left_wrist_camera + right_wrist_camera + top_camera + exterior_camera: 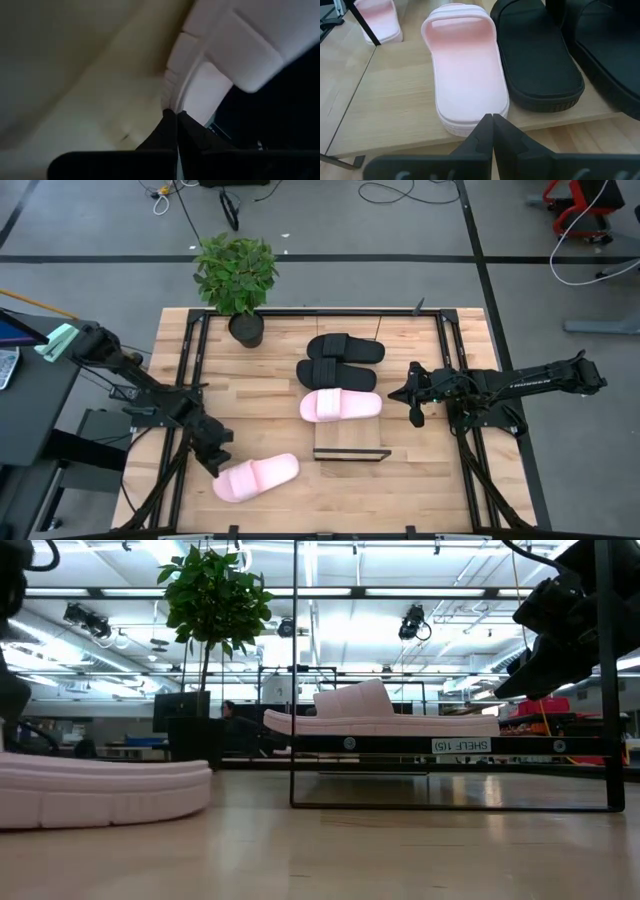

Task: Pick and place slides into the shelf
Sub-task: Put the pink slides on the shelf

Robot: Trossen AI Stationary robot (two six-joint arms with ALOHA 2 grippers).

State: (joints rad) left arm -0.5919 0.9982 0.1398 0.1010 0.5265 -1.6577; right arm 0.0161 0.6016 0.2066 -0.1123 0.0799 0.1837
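Pink slide (pixel 256 477) left to shelve; three of four slides already on the shelf (pixel 350 448).
Two black slides (pixel 343 362) and one pink (pixel 341 405) lie on it. The left gripper (pixel 213 462), pressed together, touches the last slide's toe end on the worktop (pixel 270 395); the right gripper (pixel 414 398) waits shut beside the shelf.

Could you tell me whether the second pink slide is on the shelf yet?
Not yet. It lies on the tabletop by the left tool, apart from the shelf, which holds the other three.
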